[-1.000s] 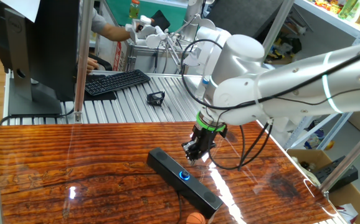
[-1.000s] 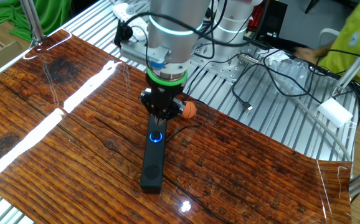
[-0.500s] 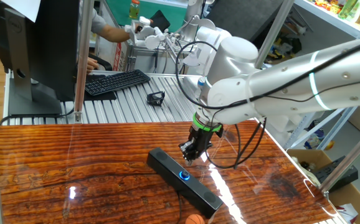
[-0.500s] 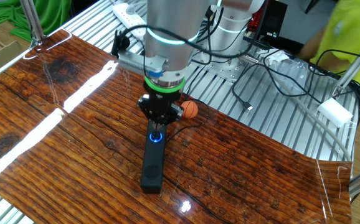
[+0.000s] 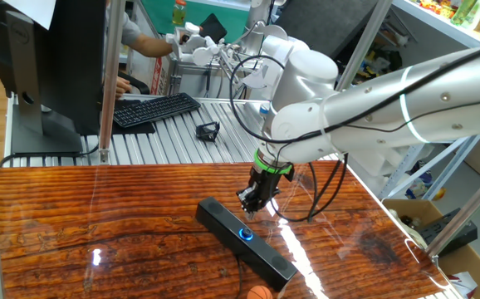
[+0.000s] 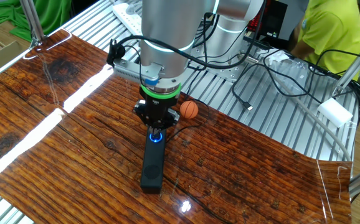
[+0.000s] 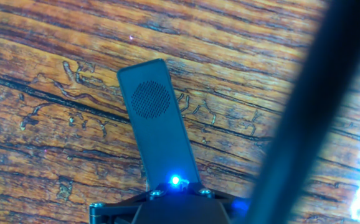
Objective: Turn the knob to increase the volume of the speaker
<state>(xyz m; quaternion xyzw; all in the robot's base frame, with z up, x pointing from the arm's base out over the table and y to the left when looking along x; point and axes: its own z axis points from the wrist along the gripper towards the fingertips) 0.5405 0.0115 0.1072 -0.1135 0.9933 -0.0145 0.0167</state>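
monitor (image 5: 45, 66) and keyboard (image 5: 155, 108) at far left of one fixed view, on the slatted metal bench behind the wood table (image 5: 74, 216). a person's arm reaches toward the keyboard. small black clip (image 5: 208, 130) on the slats, right of the keyboard.

speaker (image 5: 244, 242) lies flat mid-table, running diagonally; knob (image 5: 246, 233) glows blue at its middle. gripper (image 5: 252, 202) points straight down, just above and beside the knob; not touching it. fingers closed together, nothing held.

other fixed view: speaker (image 6: 153, 162) lengthwise toward camera, knob (image 6: 156, 137) lit right under the gripper (image 6: 156, 126). orange ball (image 6: 189, 109) just right of the gripper, near the table edge. person in yellow shirt at far right.

hand view: speaker (image 7: 158, 127) runs up from the bottom edge, grille at its far end; blue light (image 7: 175, 182) at the gripper's fingertips.
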